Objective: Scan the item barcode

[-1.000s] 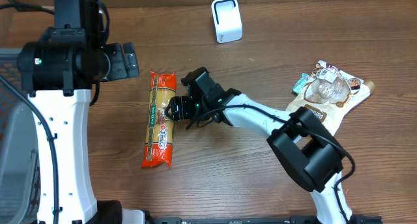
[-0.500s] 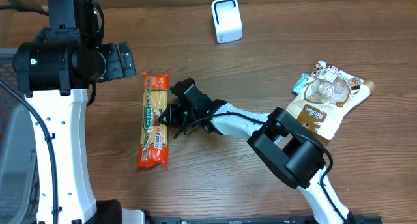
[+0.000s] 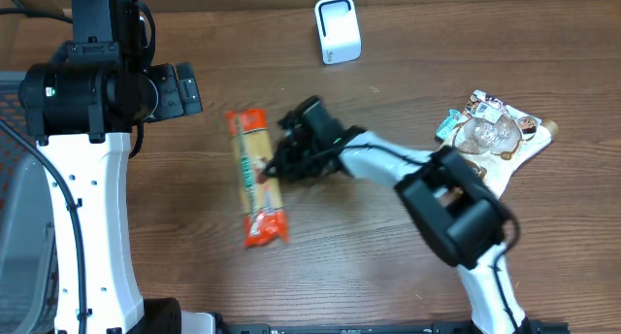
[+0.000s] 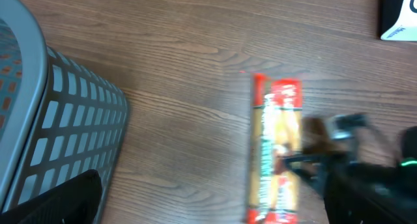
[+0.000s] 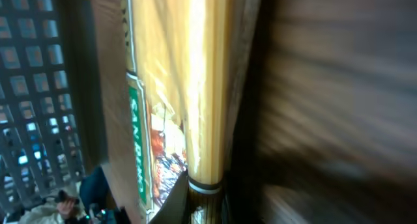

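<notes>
The wooden desk (image 3: pixel 369 276) fills the scene, with the grey basket (image 4: pixel 52 120) off its left side, well apart from anything I need. The pasta packet (image 3: pixel 258 179) is near the middle of the desk, left of centre. Its long axis runs roughly away from me and back, the far end tipped a little to my left and the near end a little to my right. Some snack pouches (image 3: pixel 490 140) sit well apart on the right, and the white scanner (image 3: pixel 337 30) stands at the far edge — beyond the packet and off to its right. My right end effector (image 3: pixel 279 167) is at the packet's right-hand long edge, about halfway along, so the packet lies directly to its left. It is clenched. In the wrist view the packet fills the frame right against my finger, so I judge it is gripping that edge, though blur hides the pinch itself. My left end effector (image 3: pixel 189 89) hangs released above the desk, off to the packet's far left, holding nothing. The right arm is plainly the nearer one, so carrying the packet falls to it — I expect it to turn the packet over and set it down a little to the right. I cannot find the barcode in any view.
</notes>
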